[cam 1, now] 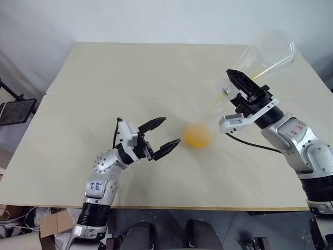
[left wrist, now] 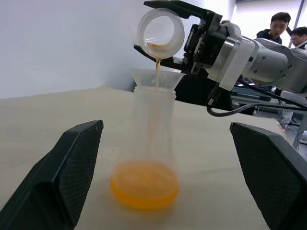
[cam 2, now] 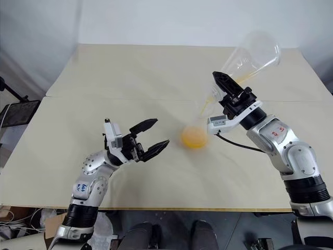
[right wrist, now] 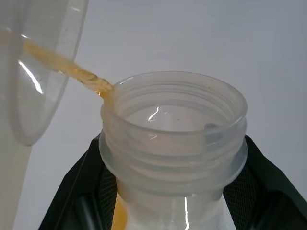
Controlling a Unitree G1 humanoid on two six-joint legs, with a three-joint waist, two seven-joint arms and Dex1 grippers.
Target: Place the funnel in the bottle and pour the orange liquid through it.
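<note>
The clear bottle (left wrist: 152,129) stands upright on the table, and the transparent funnel (left wrist: 157,76) sits in its mouth. Orange liquid (left wrist: 145,184) pools in its base (cam 1: 198,136). My right gripper (cam 1: 237,86) is shut on the neck of a clear tapered container (cam 1: 268,52), tilted mouth-down above the funnel. A thin orange stream (left wrist: 157,64) falls from its threaded mouth (right wrist: 172,124) into the funnel. My left gripper (cam 1: 170,130) stands open just left of the bottle, not touching it, with one black finger (left wrist: 72,167) on each side in its wrist view.
The beige table (cam 1: 130,78) has a seam running across its middle. A black stand (cam 1: 15,109) sits off its left edge and a cardboard box (cam 1: 54,223) lies on the floor below. Two people (left wrist: 283,26) are behind the right arm.
</note>
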